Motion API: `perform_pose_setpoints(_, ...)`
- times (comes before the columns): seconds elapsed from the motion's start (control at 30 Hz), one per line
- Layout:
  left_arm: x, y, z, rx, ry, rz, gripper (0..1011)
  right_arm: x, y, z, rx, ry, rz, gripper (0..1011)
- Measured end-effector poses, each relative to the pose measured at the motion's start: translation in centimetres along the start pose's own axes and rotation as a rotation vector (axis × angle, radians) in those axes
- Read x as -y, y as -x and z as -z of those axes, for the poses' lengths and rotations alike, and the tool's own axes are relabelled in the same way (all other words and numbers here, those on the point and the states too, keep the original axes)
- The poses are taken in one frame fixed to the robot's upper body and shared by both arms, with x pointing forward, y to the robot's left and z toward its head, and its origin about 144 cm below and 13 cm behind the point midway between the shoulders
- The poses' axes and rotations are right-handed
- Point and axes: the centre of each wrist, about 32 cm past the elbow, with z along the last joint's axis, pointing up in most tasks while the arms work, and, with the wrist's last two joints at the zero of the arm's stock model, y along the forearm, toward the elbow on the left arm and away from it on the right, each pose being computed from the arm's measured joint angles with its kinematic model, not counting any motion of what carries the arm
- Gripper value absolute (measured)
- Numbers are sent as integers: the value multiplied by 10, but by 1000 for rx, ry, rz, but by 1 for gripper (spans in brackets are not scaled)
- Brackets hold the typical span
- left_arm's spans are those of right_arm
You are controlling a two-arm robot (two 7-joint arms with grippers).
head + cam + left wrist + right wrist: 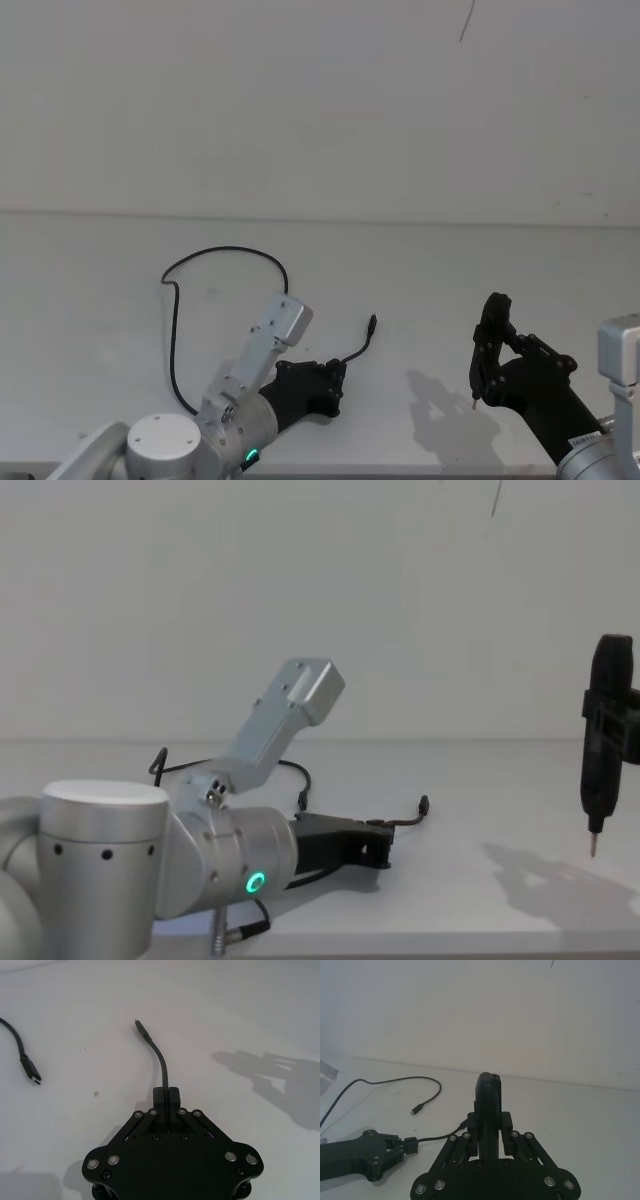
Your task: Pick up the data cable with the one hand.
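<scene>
The data cable is a thin black cord looping over the white table. My left gripper is low over the table and shut on the cable a short way behind one plug. In the left wrist view the fingertips pinch the cord, and that plug sticks out ahead. The other plug lies on the table to the side. From the chest view, the left gripper sits near the surface with the plug end curving upward. My right gripper hovers at the right.
The right gripper is shut on a slim black pen-like tool, held upright with its metal tip above the table. A plain white wall rises behind the table. Bare tabletop lies between the two grippers.
</scene>
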Motion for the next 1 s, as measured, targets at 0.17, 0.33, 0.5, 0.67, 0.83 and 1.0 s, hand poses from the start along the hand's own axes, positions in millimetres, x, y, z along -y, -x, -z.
perform_pose_setpoints(0.17,-6,-10,-3,16,15,16,44,0,0,0,0,0,0,269)
perform_pose_setpoints(0.33,-18,-27,-10,38,37,59,43,0,0,0,0,0,0,269)
perform_pose_setpoints(0.5,-30,-44,-15,57,49,107,43,0,0,0,0,0,0,269)
perform_pose_setpoints(0.67,-44,-62,-20,75,54,163,43,0,0,0,0,0,0,269)
perform_pose_setpoints(0.83,-60,-82,-25,93,56,241,43,0,0,0,0,0,0,269)
perform_pose_setpoints(1.0,-74,-100,-30,109,54,319,43,0,0,0,0,0,0,269)
